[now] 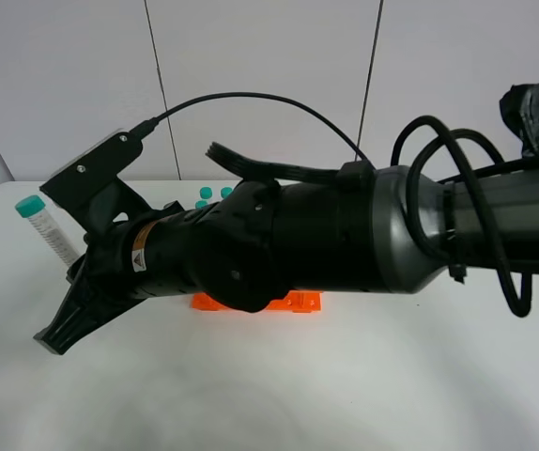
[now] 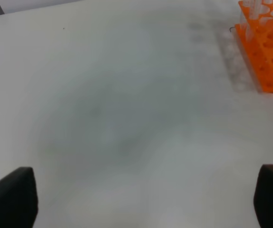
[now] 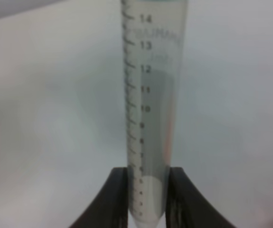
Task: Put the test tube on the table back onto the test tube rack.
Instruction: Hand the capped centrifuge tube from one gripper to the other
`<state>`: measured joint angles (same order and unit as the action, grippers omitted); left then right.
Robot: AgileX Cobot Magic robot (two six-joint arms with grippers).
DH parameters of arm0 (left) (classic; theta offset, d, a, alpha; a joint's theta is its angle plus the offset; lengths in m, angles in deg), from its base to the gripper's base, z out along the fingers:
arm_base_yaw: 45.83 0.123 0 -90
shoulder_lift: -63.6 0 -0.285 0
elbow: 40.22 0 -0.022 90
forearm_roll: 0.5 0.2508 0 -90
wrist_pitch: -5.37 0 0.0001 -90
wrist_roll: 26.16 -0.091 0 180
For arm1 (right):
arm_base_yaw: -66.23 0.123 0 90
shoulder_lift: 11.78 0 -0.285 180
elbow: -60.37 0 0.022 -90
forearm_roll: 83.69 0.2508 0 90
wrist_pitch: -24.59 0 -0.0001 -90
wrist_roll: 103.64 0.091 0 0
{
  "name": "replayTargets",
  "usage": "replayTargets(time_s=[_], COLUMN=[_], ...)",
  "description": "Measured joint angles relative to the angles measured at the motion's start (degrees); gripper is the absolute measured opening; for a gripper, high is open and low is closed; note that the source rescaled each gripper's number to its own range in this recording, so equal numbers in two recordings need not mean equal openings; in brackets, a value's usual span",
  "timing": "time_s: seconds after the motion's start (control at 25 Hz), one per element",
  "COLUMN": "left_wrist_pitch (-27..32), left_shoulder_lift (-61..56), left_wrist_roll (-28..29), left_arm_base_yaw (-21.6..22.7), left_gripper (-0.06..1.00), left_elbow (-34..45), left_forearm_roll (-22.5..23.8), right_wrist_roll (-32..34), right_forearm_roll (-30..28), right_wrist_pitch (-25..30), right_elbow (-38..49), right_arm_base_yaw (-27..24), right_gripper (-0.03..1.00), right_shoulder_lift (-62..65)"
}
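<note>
**Tube in hand, rack waiting:** The right gripper [image 3: 148, 197] pinches the test tube [image 3: 153, 95] by its tapered lower end, jaws closed against the clear plastic. The green cap [image 1: 30, 205] points up and away from the orange rack [image 1: 298, 303]. The tube hangs tilted, apparently clear of the white table [image 1: 392, 395], and sits well apart from the rack, on its left side in the high view. The left gripper [image 2: 143, 190] hovers over bare tabletop with jaws wide and nothing between them, the rack off to one side.

The tube looks light and stiff but smooth — a grip this near the tip could let it swing or slip, so a hold higher on the barrel would likely be steadier. No liquid shows inside it. Other green-capped tubes [image 1: 215, 193] stand in the rack behind the arm, and several holes [image 2: 268, 45] in its top tier are empty.
</note>
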<state>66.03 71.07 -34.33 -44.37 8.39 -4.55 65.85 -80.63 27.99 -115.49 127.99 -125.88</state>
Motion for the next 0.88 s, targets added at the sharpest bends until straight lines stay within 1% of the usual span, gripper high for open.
replayTargets(time_s=[0.2, 0.28, 0.56, 0.88], left_wrist_pitch=[0.0, 0.0, 0.0, 0.0], left_shoulder_lift=[0.0, 0.0, 0.0, 0.0], left_wrist_roll=[0.0, 0.0, 0.0, 0.0], left_arm_base_yaw=[0.0, 0.0, 0.0, 0.0], left_gripper=[1.0, 1.0, 1.0, 1.0], left_elbow=[0.0, 0.0, 0.0, 0.0], left_forearm_roll=[0.0, 0.0, 0.0, 0.0], right_wrist_roll=[-0.4, -0.4, -0.4, -0.4], right_forearm_roll=[0.0, 0.0, 0.1, 1.7], right_wrist_pitch=[-6.7, -8.0, -9.0, -8.9], right_elbow=[6.6, 8.9, 17.2, 26.1], right_arm_base_yaw=[0.8, 0.8, 0.8, 0.8], right_gripper=[0.01, 0.01, 0.01, 0.01], right_shoulder_lift=[1.6, 2.9, 10.9, 19.2])
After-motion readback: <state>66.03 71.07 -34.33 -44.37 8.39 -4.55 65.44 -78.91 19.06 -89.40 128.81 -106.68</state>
